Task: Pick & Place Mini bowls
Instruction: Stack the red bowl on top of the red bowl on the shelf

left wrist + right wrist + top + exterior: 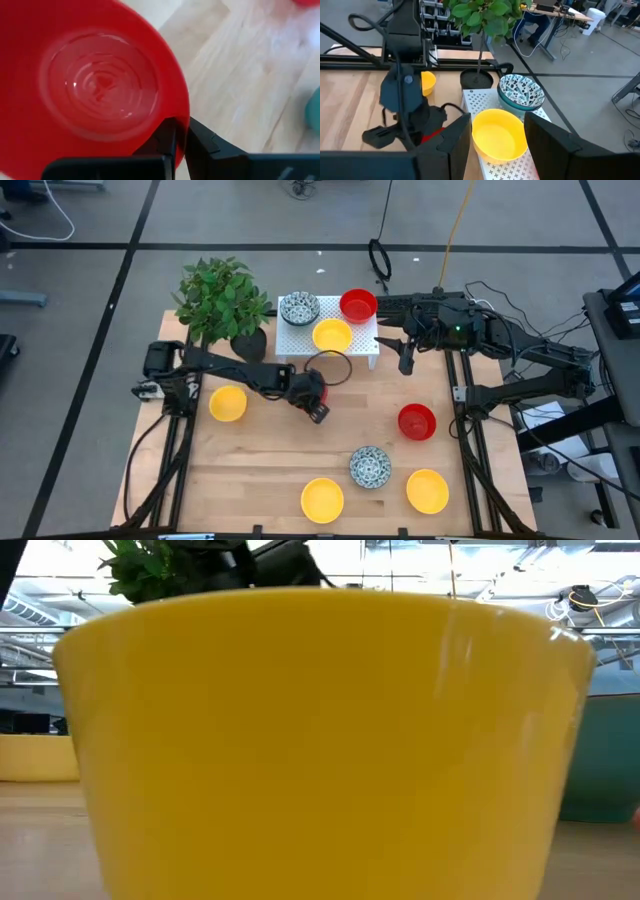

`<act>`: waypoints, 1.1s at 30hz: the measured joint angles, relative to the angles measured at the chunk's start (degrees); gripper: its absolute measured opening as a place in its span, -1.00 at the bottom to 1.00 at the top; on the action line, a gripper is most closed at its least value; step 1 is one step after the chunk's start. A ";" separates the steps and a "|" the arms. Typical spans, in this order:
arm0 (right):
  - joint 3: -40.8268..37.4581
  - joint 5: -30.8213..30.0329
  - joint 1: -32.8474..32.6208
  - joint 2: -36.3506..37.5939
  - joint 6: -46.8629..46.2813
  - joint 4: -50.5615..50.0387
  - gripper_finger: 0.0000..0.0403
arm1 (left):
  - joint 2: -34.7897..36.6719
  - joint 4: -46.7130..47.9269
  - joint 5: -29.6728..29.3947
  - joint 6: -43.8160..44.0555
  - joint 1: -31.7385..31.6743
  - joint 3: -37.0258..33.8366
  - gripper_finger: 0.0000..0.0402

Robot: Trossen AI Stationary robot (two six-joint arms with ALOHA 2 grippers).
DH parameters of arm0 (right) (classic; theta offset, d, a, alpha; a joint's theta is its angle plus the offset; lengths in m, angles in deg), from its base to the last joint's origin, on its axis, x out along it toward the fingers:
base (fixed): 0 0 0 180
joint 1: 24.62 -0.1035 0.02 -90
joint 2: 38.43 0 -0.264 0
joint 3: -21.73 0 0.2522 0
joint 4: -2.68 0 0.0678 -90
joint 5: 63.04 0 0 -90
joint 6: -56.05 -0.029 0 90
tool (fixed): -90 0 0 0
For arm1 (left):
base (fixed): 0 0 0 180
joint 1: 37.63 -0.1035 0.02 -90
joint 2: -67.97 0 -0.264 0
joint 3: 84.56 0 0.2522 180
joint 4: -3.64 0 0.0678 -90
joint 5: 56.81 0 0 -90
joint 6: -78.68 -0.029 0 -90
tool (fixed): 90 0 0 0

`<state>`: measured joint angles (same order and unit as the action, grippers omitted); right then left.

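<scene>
While the left pincer (318, 402) clamps a red mini bowl (95, 85) by its rim above the bench (260, 470) centre, the right pincer (404, 358) hangs open near the white rack (362, 346) at the far edge.

Nine small bowls on a wooden table (270, 470); four yellow bowls, at (332, 335), (228, 403), (322, 499) and (427, 490); three red bowls, at (358, 305) and (417, 421), with the third red bowl (100, 90) seen close up in the left wrist view; two speckled bowls, white with dark pattern, at (299, 308) and (370, 467); one white perforated rack (362, 345); one leafy plant (220, 295) in one black pot (250, 343); two dark robot arms, at (235, 370) and (500, 340).
</scene>
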<state>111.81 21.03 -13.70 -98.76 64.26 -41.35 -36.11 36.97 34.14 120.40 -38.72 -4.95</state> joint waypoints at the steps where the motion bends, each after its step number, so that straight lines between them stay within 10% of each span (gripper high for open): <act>1: 0.00 0.00 -0.02 0.00 0.00 -0.15 -0.15 | -0.79 1.58 0.00 -0.84 0.10 1.53 -0.89; 10: -0.02 0.01 -0.02 -0.01 -0.02 -2.15 -0.15 | -5.30 5.86 1.34 -2.03 0.65 8.54 -0.84; 23: -0.51 0.23 -0.06 -0.01 -1.61 -5.39 -0.15 | -1.66 1.37 12.00 2.34 0.36 8.73 -0.13; 33: -16.49 9.04 -2.69 -0.12 -5.37 7.84 -0.15 | 10.99 1.92 18.78 2.68 1.25 8.73 -0.07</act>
<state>95.32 30.07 -16.40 -98.88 58.88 -33.51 -25.12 38.90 52.92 123.08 -37.47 3.78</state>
